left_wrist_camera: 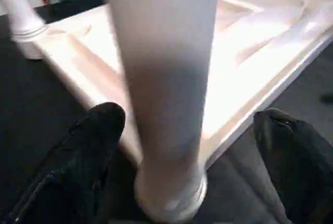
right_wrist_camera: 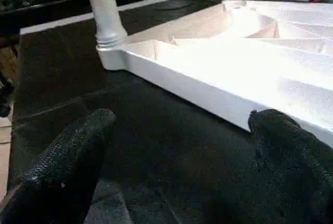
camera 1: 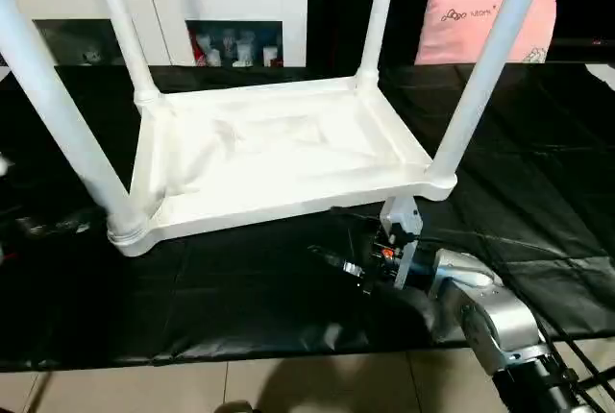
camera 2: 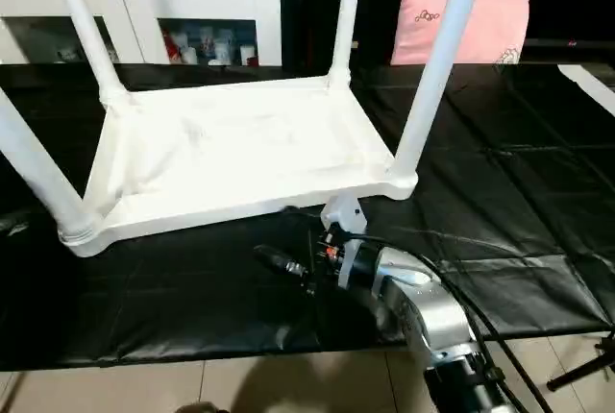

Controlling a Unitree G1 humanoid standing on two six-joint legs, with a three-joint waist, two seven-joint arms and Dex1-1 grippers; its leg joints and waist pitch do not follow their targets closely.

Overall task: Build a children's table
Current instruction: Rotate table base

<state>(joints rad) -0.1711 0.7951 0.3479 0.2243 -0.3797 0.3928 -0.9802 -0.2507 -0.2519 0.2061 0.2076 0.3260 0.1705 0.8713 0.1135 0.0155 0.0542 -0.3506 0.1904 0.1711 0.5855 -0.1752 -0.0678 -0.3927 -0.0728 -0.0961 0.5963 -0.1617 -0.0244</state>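
The children's table lies upside down on the black cloth: its white tabletop (camera 1: 279,158) shows the ribbed underside, and a white leg stands upright in each corner socket, such as the near-left leg (camera 1: 58,115) and the near-right leg (camera 1: 490,67). My right gripper (camera 1: 346,237) hovers just in front of the tabletop's near edge, open, with nothing between its fingers (right_wrist_camera: 67,166). In the left wrist view my left gripper (left_wrist_camera: 190,117) is open wide around one leg (left_wrist_camera: 166,78) near its socket, both black fingers (left_wrist_camera: 99,130) standing apart from it.
The black cloth (camera 1: 240,298) covers the work table under the upturned table and ends at light tiles (camera 1: 288,384) in front. A white glass-doored cabinet (camera 1: 154,0) stands at the back left, a pink cushion (camera 1: 485,24) at the back right. Thin cables (camera 2: 519,240) trail across the cloth by my right arm.
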